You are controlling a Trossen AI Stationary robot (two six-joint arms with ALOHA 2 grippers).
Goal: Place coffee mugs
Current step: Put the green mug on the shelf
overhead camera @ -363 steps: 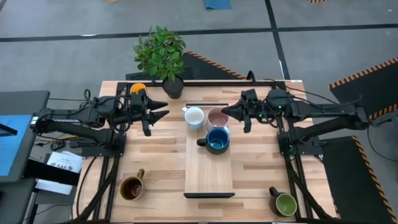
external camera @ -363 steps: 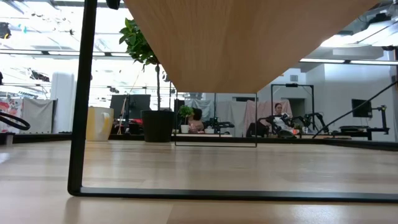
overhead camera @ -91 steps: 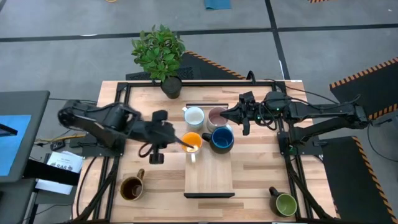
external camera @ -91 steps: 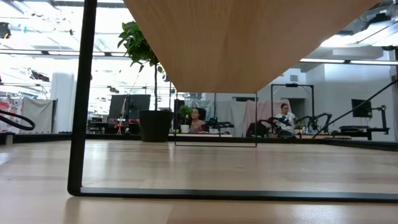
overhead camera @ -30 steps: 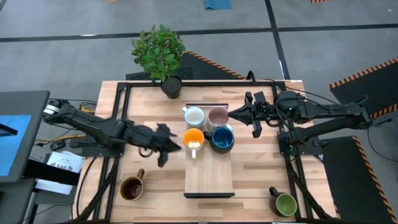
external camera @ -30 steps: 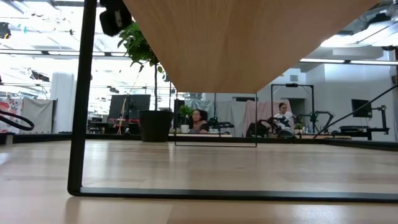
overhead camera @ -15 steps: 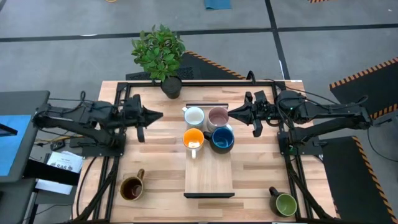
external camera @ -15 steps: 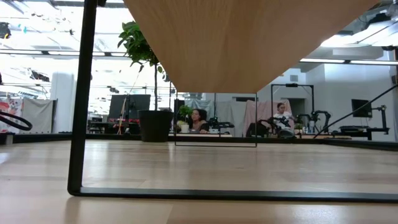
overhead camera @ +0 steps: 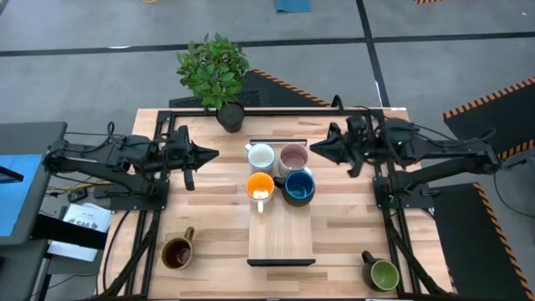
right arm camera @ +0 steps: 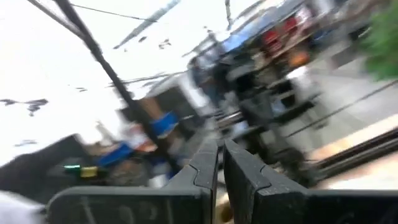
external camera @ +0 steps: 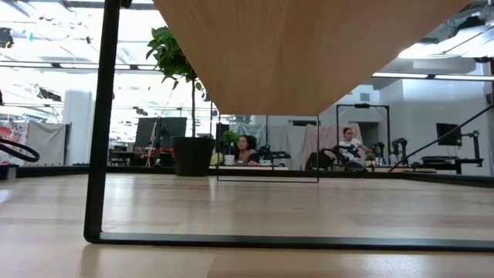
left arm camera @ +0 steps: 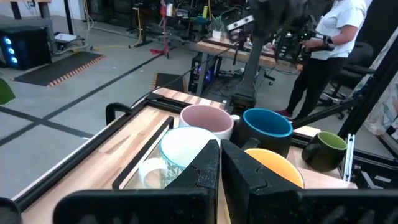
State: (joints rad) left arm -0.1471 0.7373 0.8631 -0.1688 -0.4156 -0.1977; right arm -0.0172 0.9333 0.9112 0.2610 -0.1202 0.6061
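**Four mugs on the board, two waiting at the table's near corners**

The left gripper (overhead camera: 209,154) sits at centre-left of the high view, fingers pinched together on nothing, tip aimed at the mug cluster. The right gripper (overhead camera: 320,150) mirrors it from centre-right, likewise clenched and empty. Neither touches a mug.

The wooden table (overhead camera: 343,238) fills the lower middle of the frame. Down its centre runs a raised board (overhead camera: 280,234) on a thin black frame, evidently the place the mugs are meant to stand. A potted plant (overhead camera: 216,73) stands at the table's upper edge, clear of the work.

On the upper end of the board four mugs are packed in a tight square: white mug (overhead camera: 261,155) upper left, mauve mug (overhead camera: 293,156) upper right, orange mug (overhead camera: 260,188) lower left, dark blue mug (overhead camera: 295,187) lower right. Grouping them close probably saves the lower part of the board, which is bare, for the rest.

The brown mug (overhead camera: 176,251) stands at lower left of the table, the green mug (overhead camera: 382,272) at lower right. Each lies on its own arm's side, so each arm likely fetches the nearer one.
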